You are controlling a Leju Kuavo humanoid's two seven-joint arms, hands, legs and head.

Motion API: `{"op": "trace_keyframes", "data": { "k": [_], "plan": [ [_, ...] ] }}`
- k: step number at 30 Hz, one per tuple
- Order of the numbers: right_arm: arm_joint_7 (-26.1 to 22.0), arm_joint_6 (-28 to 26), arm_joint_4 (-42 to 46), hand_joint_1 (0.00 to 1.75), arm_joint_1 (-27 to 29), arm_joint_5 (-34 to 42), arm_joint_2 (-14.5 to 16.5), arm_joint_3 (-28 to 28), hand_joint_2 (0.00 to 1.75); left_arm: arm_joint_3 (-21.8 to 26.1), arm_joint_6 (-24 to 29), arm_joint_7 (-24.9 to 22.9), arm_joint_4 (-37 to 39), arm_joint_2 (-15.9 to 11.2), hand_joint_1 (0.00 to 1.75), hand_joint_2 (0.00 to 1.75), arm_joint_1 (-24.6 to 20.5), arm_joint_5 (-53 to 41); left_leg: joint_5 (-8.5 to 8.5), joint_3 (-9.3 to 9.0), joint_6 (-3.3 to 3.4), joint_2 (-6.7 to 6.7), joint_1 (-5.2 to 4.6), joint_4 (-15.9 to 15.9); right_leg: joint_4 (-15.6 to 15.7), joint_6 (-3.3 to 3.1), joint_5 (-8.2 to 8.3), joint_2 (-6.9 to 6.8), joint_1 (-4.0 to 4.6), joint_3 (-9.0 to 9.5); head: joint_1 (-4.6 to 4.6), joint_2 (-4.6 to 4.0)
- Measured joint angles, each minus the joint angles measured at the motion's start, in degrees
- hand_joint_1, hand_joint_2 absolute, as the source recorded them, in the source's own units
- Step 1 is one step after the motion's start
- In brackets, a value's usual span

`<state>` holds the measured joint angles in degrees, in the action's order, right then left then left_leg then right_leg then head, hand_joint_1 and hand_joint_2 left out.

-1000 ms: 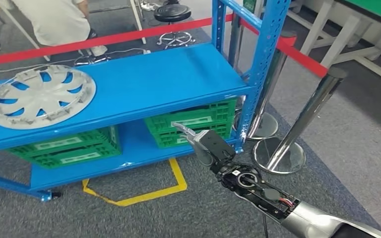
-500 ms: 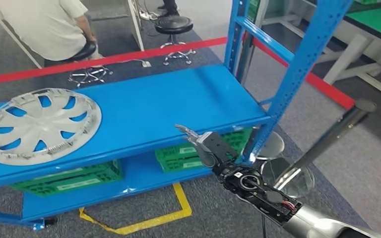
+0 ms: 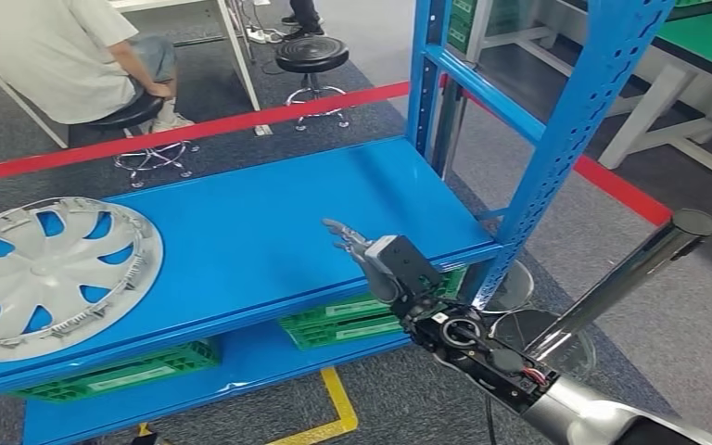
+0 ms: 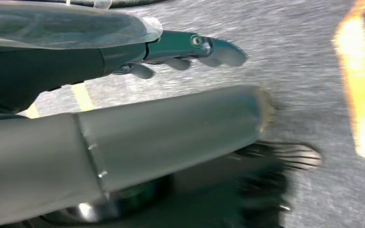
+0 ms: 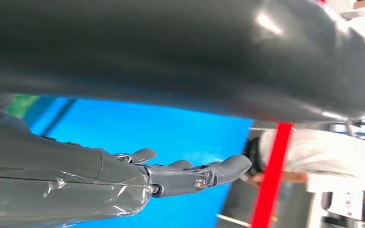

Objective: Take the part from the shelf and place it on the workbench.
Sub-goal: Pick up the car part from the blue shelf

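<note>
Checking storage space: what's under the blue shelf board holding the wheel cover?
Green crates sit on the lower board beneath the blue shelf board. That board hides their contents. The wheel cover lies on top.

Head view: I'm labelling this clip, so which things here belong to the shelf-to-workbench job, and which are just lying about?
Belongs to the job:
- silver wheel cover, the part, lying flat on the blue shelf
- right robot hand, empty, fingers apart, over the shelf's front edge

Just lying about:
- green crates on the lower shelf
- red barrier tape
- chrome post
- black stool
- seated person
</note>
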<state>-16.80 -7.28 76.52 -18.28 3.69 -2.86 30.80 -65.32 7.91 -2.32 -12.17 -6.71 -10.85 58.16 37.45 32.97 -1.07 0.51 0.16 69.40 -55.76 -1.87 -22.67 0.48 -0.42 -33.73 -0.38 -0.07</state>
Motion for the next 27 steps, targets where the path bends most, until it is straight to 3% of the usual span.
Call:
{"op": "trace_keyframes", "data": {
  "k": [1, 3, 4, 6, 7, 11, 12, 16, 20, 27],
  "plan": [
    [0.0, 0.0, 0.0, 0.00, 0.3, 0.0, 0.0, 0.0, 0.00, 0.0, 0.0, 0.0, 0.0, 0.0, 0.00, 0.00, 0.3, 0.1, -1.41, 0.34, -0.17, -0.01, 0.24, -1.5, 0.0, 0.12, -0.15, 0.08, -0.04, 0.03, -0.04, 0.00],
    [0.0, 0.0, 0.0, 0.00, 0.5, 0.0, 0.0, 0.0, 0.00, 0.0, 0.0, -0.1, 0.0, -0.1, 0.00, 0.00, 0.6, 0.3, -7.10, -1.21, -0.25, -0.09, 0.55, -8.9, 0.0, 0.49, -0.42, 0.18, -0.16, 0.24, -0.16, 0.00],
    [0.0, 0.0, 0.0, 0.00, 0.6, 0.0, 0.0, 0.0, 0.00, 0.0, 0.0, -0.1, 0.0, -0.1, 0.00, 0.00, 0.6, 0.4, -9.07, -1.98, -0.21, -0.17, 0.49, -12.3, 0.0, 0.76, -0.49, 0.18, -0.18, 0.33, -0.25, 0.00],
    [-0.1, 0.0, -0.1, 0.00, 0.6, 0.0, 0.0, 0.0, 0.00, 0.0, 0.1, -0.1, 0.0, -0.1, 0.00, 0.00, 0.7, 0.6, -10.65, -2.43, 0.24, -0.31, 0.21, -15.4, 0.1, 1.44, -0.58, 0.15, -0.17, 0.23, -0.36, 0.00],
    [-0.1, 0.1, -0.1, 0.00, 0.6, 0.0, 0.0, 0.0, 0.00, 0.0, 0.1, -0.1, 0.0, -0.1, 0.00, 0.00, 0.9, 0.6, -10.74, -2.29, 0.32, -0.30, 0.17, -15.4, -0.1, 1.58, -0.74, 0.15, -0.05, 0.17, -0.33, 0.00],
    [-0.1, 0.2, -0.3, 0.00, 0.6, 0.0, 0.0, 0.0, 0.00, 0.0, 0.3, -0.1, 0.0, 0.0, 0.00, 0.00, 1.2, 0.8, -11.83, -2.56, 0.00, -0.21, 0.25, -15.5, -0.1, -0.28, -0.89, 0.09, 0.19, 0.38, 0.42, 0.00],
    [-0.1, 0.3, -0.4, 0.00, 0.6, 0.0, 0.0, 0.0, 0.00, 0.0, 0.4, -0.1, 0.0, -0.1, 0.00, 0.00, 1.2, 0.8, -11.80, -2.60, 0.19, -0.19, 0.20, -15.5, 0.1, -0.26, -0.84, 0.09, 0.21, 0.51, 0.61, 0.00],
    [-0.1, 0.3, -0.5, 0.00, 0.5, 0.0, 0.0, 0.0, 0.00, 0.0, 0.5, -0.1, 0.0, -0.1, 0.00, 0.00, 1.2, 0.9, -11.55, -2.67, 0.58, -0.17, 0.15, -15.5, 0.5, 0.23, -0.76, 0.09, 0.19, 0.82, 1.19, 0.00],
    [-0.1, 0.4, -0.5, 0.00, 0.5, 0.0, 0.0, 0.0, 0.00, 0.0, 0.5, -0.1, 0.0, -0.1, 0.00, 0.00, 1.2, 0.9, -11.36, -2.70, 0.87, -0.17, 0.12, -15.5, 0.8, 1.82, -0.86, 0.08, 0.07, 1.02, 1.43, 0.00],
    [-0.2, 0.8, -1.1, 0.00, 0.4, 0.0, 0.0, 0.0, 0.00, 0.0, 0.7, -0.2, 0.0, -0.1, 0.00, 0.00, 1.2, 0.9, -11.30, -2.75, 0.92, -0.17, 0.10, -15.5, 0.9, 2.13, -0.96, 0.08, 0.03, 1.01, 1.24, 0.00]
  ]
}}
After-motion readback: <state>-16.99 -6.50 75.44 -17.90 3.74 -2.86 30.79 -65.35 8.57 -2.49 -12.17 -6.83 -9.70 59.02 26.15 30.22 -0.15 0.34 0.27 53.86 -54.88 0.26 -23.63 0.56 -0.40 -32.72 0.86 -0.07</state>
